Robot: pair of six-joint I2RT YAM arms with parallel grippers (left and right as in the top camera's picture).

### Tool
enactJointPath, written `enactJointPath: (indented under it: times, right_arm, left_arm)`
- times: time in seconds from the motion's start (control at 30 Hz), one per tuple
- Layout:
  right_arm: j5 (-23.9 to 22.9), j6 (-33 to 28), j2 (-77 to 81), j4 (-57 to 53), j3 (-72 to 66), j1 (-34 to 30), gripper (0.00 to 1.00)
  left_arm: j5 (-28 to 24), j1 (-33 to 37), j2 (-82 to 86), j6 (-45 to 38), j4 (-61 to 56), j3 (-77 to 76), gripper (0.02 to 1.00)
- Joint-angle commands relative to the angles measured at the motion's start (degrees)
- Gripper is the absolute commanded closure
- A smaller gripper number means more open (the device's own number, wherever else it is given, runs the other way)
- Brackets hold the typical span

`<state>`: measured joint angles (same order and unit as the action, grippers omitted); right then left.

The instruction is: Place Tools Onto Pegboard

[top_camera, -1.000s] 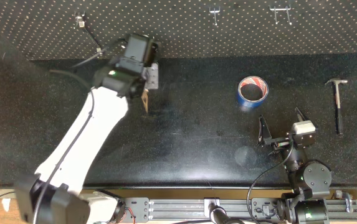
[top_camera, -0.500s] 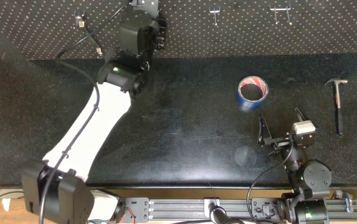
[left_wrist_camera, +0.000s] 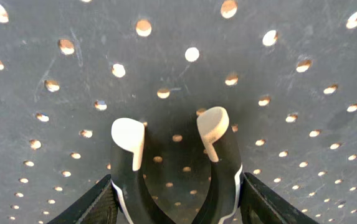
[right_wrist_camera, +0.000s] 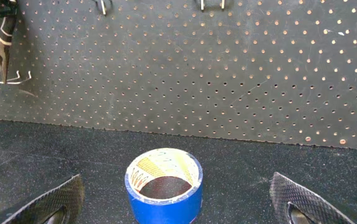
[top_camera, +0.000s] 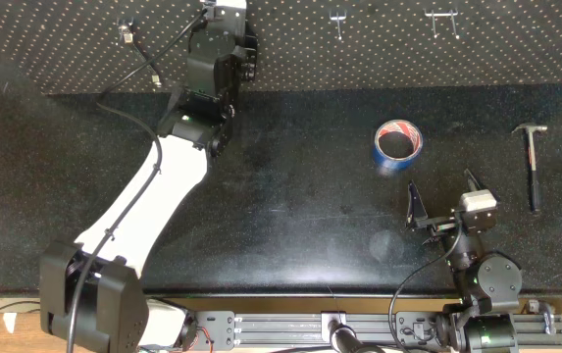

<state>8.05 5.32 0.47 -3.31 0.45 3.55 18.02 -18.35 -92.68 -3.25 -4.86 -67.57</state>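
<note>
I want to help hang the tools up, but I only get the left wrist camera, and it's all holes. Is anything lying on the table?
Observer: Yes, a blue tape roll stands on the table, hole upward.
Operator: Any more tools?
Observer: A hammer lies to the right of the blue tape roll, head toward the pegboard.
Operator: Where's the other arm?
Observer: The right gripper is open and empty, facing the blue tape roll.

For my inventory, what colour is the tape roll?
The tape roll is blue; best in right wrist view.
</note>
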Motion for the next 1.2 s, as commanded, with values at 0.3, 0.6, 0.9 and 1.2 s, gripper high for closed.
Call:
enactJointPath:
  times: [0.3, 0.6, 0.9, 1.2]
  right_arm:
    - [0.09, 0.44, -0.39, -0.28, -0.22, 0.39, 0.025]
    - [0.09, 0.44, -0.42, -0.31, -0.22, 0.39, 0.025]
    - [0.09, 0.44, -0.39, -0.31, -0.22, 0.39, 0.025]
    - [0.09, 0.44, -0.42, -0.28, -0.22, 0.39, 0.025]
  left_arm:
    - [1.2, 0.33, 0.92, -1.6, -7.41, 1.46, 0.991]
    - [0.83, 0.31, 0.92, -1.53, -7.34, 4.42, 0.233]
    - [-3.48, 1.11, 7.61, -1.53, -7.1, 12.28, 0.02]
    - [-19.8, 11.63, 38.51, -1.53, -19.56, 46.05, 0.023]
